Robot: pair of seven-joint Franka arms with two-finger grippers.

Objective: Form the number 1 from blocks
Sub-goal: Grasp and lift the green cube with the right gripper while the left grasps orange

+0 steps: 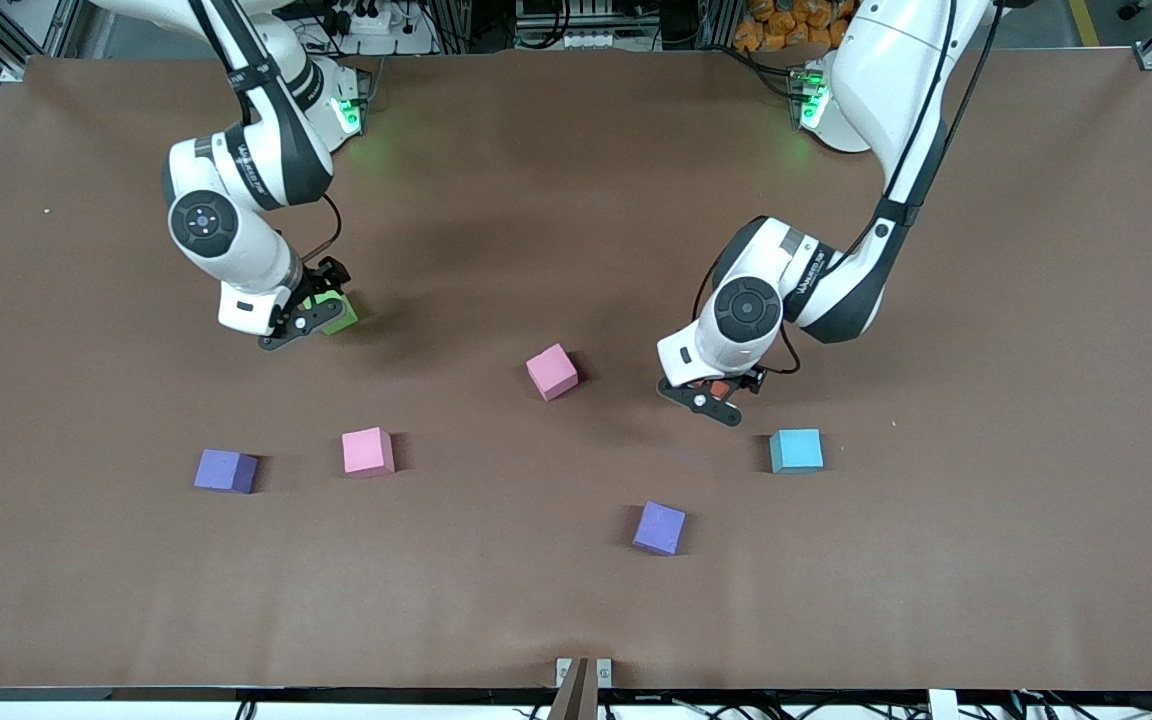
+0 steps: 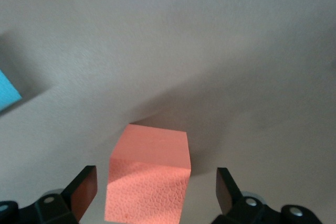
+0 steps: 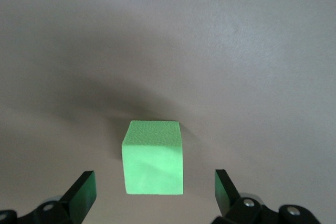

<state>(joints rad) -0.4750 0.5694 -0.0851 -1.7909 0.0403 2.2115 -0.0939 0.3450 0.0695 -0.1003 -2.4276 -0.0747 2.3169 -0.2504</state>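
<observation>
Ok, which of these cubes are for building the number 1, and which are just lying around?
Job: green cube below the open right gripper; orange cube below the open left gripper; farther pink cube; nearer pink cube; probably the farther purple cube and nearer purple cube.
Lying about: cyan cube.

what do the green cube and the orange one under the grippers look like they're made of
Green cube: probably foam, matte; its faces show a fine pebbled grain and no shine. Orange cube: seems the same foam, with a dimpled cell pattern on its nearer face and a dull finish. Each sits on the table below the open fingers of a gripper, the right gripper and the left gripper, untouched.
</observation>
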